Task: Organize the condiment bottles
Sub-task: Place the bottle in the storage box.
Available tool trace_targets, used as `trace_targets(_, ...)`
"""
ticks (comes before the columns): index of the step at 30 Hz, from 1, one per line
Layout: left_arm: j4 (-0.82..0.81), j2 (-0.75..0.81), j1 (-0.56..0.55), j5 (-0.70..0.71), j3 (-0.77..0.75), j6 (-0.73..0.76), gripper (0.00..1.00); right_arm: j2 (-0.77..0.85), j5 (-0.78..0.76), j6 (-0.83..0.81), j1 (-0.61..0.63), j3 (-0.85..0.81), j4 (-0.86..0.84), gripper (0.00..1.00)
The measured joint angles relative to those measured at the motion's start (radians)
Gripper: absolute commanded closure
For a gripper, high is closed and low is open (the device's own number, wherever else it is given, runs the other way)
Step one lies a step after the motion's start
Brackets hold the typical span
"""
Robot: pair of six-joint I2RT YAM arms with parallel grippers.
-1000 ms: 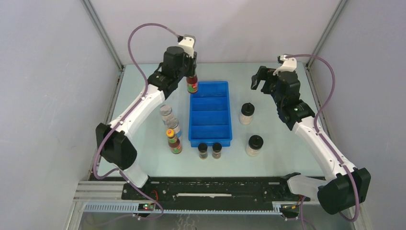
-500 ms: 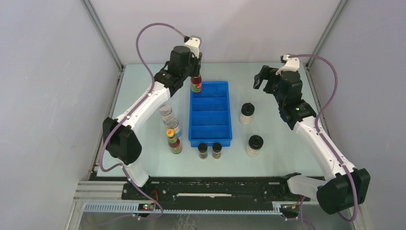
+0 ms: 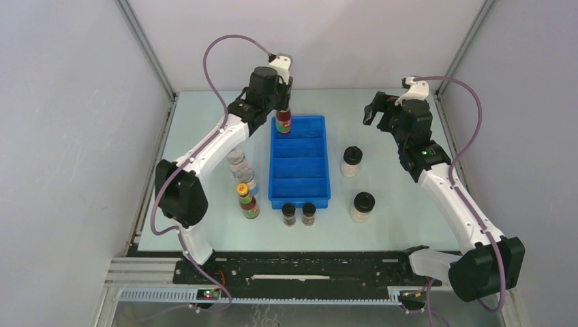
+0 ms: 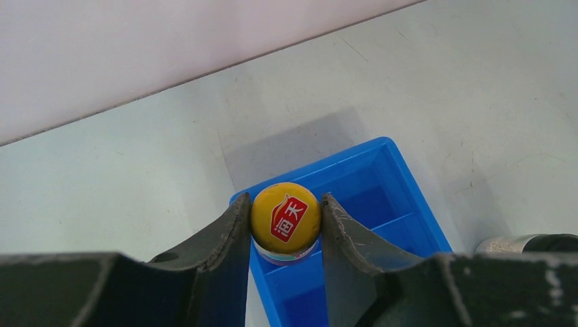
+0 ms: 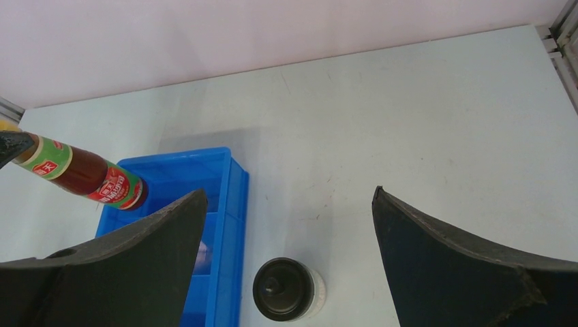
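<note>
My left fingers [image 4: 228, 235] pinch the sauce bottle [image 4: 285, 214] by its cap over the far end of the tray [image 4: 385, 146], ready to lower it; my right fingers [image 5: 136, 252] gape empty.

High rear overview, two close wrist views, tray [image 3: 300, 203] in all

A blue plastic tray [image 3: 300, 178] with four compartments in a row lies on the pale tabletop [image 3: 395, 231]. Its far left corner [image 4: 371, 197] sits directly beneath the left end effector [image 3: 281, 112], and the rest runs back toward the near edge. From the right end effector [image 3: 373, 114] the tray [image 5: 204, 174] lies below and to the left, well apart. Grey-white walls [image 3: 68, 136] stand beyond and beside both end effectors. A black rail [image 3: 307, 269] crosses the near edge, far behind them.
</note>
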State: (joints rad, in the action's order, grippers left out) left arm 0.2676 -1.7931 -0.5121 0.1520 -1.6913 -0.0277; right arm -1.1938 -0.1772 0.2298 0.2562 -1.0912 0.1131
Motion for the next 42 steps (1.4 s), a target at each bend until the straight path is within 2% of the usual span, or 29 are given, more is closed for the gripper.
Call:
trace_targets(19,-0.083,-0.013,0.0,-0.006,0.012,0.0,1.0,-0.039,0.004,0.003,-0.002,0.0,-0.002,0.0)
trace_targets(42,-0.234,-0.021,0.028,-0.036,0.203,-0.046,1.0,-0.073,0.002,0.002,0.008,0.003,-0.004,0.0)
